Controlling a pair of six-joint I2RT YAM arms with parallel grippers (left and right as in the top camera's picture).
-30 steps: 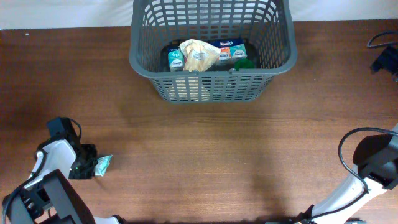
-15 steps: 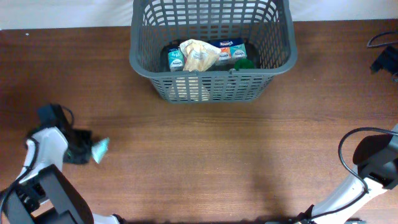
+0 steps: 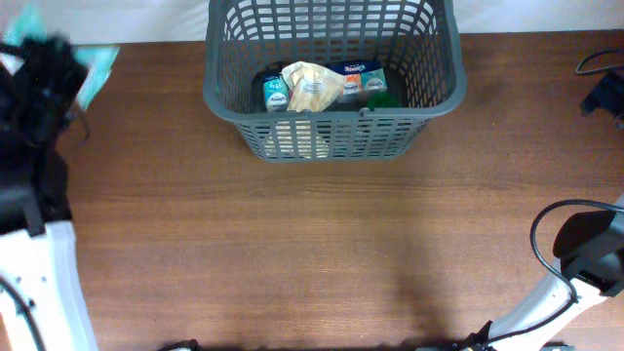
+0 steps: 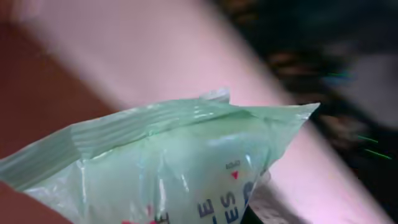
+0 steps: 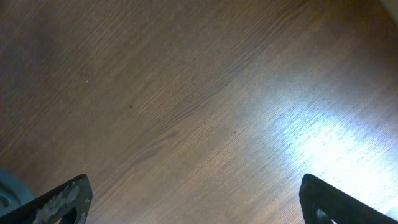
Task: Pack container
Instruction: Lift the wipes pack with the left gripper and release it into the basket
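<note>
Partial "ES" on pale-green packet (image 4: 168, 168)

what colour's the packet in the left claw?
The packet is pale mint green with darker lettering; the left wrist view shows it best.

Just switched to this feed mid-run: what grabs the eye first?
The big grey container at the far edge, already holding several packets. Next, the left gripper, a blur at the overhead view's top left, shut on a pale green packet that fills its wrist view. The right gripper hangs open over the bare table.
</note>
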